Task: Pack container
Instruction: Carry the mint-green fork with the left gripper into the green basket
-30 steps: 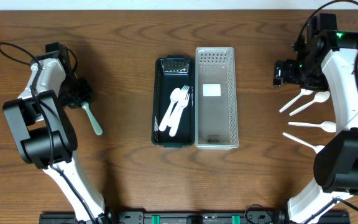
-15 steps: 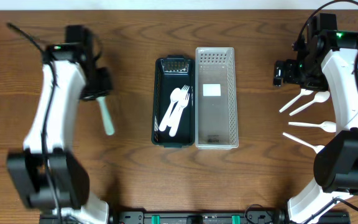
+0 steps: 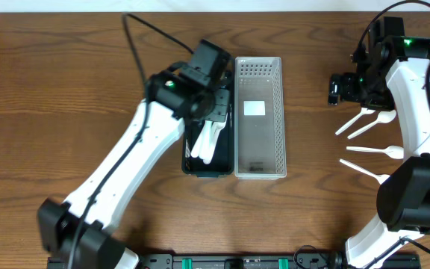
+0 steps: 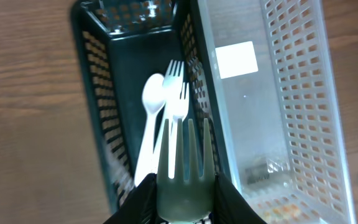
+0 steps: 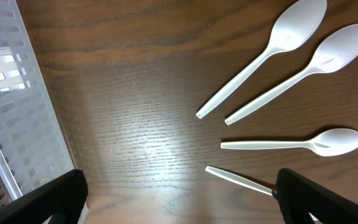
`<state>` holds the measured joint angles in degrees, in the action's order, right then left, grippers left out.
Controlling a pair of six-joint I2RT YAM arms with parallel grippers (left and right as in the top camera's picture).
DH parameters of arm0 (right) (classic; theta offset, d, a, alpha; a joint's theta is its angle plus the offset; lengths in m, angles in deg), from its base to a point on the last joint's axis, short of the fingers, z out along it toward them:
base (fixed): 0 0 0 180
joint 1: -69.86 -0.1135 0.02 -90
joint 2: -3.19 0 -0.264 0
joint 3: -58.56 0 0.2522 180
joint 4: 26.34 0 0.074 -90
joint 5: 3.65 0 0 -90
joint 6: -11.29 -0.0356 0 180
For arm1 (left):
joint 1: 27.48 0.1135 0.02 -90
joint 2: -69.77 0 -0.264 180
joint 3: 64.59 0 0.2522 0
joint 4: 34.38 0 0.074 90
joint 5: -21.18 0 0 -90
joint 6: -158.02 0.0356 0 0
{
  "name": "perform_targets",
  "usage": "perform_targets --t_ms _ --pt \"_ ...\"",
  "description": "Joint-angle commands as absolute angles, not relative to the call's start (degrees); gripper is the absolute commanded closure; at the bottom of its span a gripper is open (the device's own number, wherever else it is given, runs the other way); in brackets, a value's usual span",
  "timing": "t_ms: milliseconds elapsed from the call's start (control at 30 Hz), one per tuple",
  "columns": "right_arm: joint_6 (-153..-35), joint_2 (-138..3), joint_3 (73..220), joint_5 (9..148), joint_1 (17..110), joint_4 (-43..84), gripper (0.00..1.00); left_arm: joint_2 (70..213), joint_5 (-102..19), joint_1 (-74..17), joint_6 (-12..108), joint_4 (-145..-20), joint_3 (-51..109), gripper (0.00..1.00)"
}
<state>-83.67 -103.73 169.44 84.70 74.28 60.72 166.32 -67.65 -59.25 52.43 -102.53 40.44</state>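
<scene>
- Left gripper (image 4: 184, 202) is clamped on a pale green fork (image 4: 185, 171), tines forward, above the dark basket (image 4: 95, 81).
- The dark basket holds a white spoon (image 4: 151, 99) and white forks (image 4: 178, 93); the clear basket (image 4: 303, 93) sits touching alongside.
- Step judged: dropping off the green fork. The next move calls for lowering it lengthwise along the dark basket, then letting go.
- Right gripper (image 5: 182, 196) is spread wide and holds nothing, over the table near the loose spoons (image 5: 263, 56).

— Left arm?
— Stretched out diagonally toward the centre, its hand (image 3: 213, 112) clamped on a pale fork (image 4: 185, 180), wrist pointing down.
— And the right?
— Bent at the far right side, hand (image 3: 337, 87) with fingers (image 5: 48, 198) spread wide.
</scene>
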Motion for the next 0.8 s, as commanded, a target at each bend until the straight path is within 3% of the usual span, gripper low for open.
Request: perform_targets --t_ms 0,200,500,767 --pt "-83.56 -102.68 170.01 84.83 74.00 60.96 0.01 171.87 -68.35 -58.55 51.40 -101.53 41.03 0.81" --pt "-83.56 -102.68 170.01 84.83 74.02 60.96 0.01 180.64 -68.33 -57.98 51.42 -99.43 41.00 0.81" --pt "-83.53 -102.68 170.01 84.83 74.00 61.33 0.01 185.05 -68.37 -57.93 52.91 -99.19 41.03 0.52" --pt "-84.43 -102.68 170.01 84.17 74.00 60.24 0.01 176.40 -68.46 -56.73 56.93 -103.23 42.05 0.42"
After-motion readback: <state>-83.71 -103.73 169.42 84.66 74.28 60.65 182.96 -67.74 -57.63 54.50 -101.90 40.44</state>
